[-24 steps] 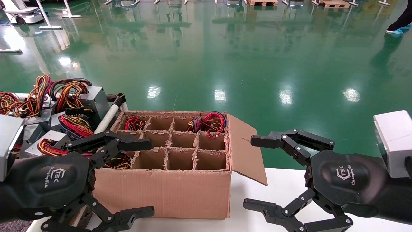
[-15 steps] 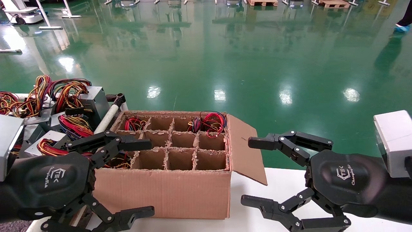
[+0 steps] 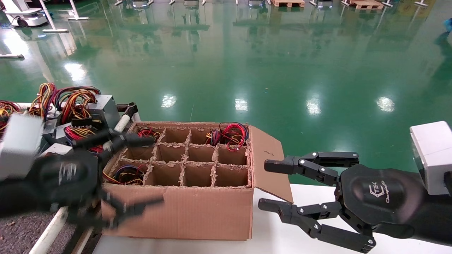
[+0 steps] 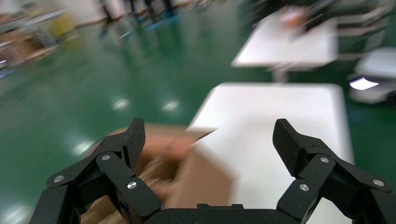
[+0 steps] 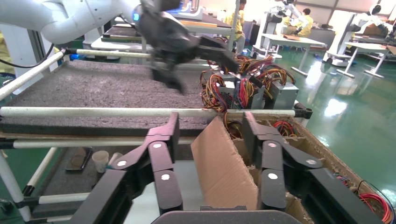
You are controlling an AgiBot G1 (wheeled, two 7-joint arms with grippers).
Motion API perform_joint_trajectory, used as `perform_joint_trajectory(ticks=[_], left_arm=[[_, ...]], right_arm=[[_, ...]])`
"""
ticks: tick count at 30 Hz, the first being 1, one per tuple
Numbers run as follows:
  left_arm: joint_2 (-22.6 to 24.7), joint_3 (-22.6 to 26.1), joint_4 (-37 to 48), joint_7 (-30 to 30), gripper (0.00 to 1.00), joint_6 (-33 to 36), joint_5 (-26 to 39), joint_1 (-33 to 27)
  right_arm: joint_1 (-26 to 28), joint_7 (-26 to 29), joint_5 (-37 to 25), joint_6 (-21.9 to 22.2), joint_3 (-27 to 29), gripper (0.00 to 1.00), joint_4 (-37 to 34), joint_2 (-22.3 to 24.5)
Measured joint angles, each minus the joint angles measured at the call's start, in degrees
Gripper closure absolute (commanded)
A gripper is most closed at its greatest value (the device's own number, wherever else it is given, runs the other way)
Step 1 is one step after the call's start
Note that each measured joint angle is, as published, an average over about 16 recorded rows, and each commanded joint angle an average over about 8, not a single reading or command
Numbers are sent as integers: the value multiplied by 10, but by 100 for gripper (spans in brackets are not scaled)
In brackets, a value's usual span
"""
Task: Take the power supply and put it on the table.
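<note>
Power supplies show as bundles of coloured wires in the cardboard box (image 3: 183,211): one in the near-left cell (image 3: 127,174), others at the back (image 3: 229,135). My left gripper (image 3: 155,171) is open and blurred, level with the box's left end; it holds nothing. It also shows over the table (image 5: 93,88) as a blurred left gripper (image 5: 187,46). My right gripper (image 3: 265,185) is closing to the right of the box. In the right wrist view the box flap (image 5: 224,163) stands between its fingers (image 5: 168,135). The table (image 3: 21,229) lies at the lower left.
Several grey power supplies (image 3: 102,109) with tangled wires are piled at the table's far end, also seen as a pile (image 5: 275,91). A white rail (image 3: 49,229) edges the table. The box stands on a white tabletop (image 3: 275,240). Green floor lies beyond.
My left arm has swung left and back from the box front, uncovering the near-left cell. The right gripper's fingers have narrowed and shifted left toward the flap.
</note>
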Motion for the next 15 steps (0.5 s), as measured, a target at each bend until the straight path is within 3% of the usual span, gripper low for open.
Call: perform_joint_trajectory(ticks=[9,15], left_arm=[[48,62,111,109,0,-26,193,-127],[87,103,194,191,0,-28,287,-194]], right_arm=[[0,0,0,0,0,100,0,0],[0,0,0,0,0,100,0,0]])
